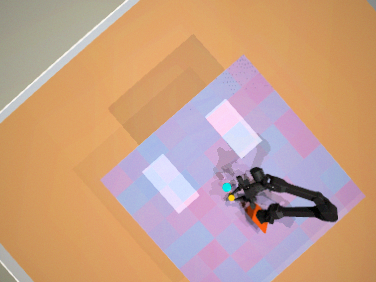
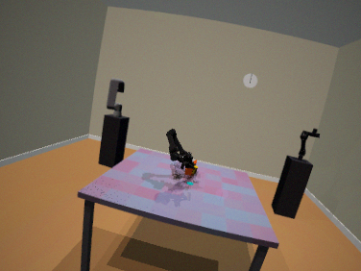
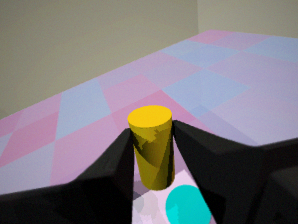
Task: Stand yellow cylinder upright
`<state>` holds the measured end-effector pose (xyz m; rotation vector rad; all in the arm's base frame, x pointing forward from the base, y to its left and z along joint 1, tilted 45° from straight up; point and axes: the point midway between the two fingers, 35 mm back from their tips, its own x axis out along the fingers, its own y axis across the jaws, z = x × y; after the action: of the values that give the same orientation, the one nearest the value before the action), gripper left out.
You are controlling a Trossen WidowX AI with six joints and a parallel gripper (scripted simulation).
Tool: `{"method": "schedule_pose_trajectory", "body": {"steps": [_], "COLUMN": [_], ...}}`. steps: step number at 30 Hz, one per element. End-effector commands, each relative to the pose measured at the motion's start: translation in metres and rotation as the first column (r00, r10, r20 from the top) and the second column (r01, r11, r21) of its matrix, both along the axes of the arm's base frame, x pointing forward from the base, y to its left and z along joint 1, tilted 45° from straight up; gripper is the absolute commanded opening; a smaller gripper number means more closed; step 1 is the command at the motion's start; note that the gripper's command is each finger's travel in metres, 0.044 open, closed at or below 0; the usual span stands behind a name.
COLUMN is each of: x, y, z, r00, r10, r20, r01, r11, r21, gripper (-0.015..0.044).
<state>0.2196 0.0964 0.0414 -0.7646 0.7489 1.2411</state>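
The yellow tall cylinder (image 3: 151, 146) is pinched upright between the fingers of the gripper (image 3: 152, 150). The cyan circle (image 3: 188, 204) is seen just beside it, not under it. If let go here, it could be stood outside the circle or tipped over.
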Motion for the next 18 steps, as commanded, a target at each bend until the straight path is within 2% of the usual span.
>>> {"method": "schedule_pose_trajectory", "body": {"steps": [1, 18], "x": [0.0004, 0.0015], "y": [-0.0001, -0.0024], "z": [0.0035, 0.0116], "r00": [0.999, 0.989], "r10": [0.008, 0.031], "r20": [0.033, 0.145], "r01": [-0.009, -0.045], "r11": [1.000, 0.995], "r21": [0.020, 0.094], "gripper": [0.0105, 0.0105]}}
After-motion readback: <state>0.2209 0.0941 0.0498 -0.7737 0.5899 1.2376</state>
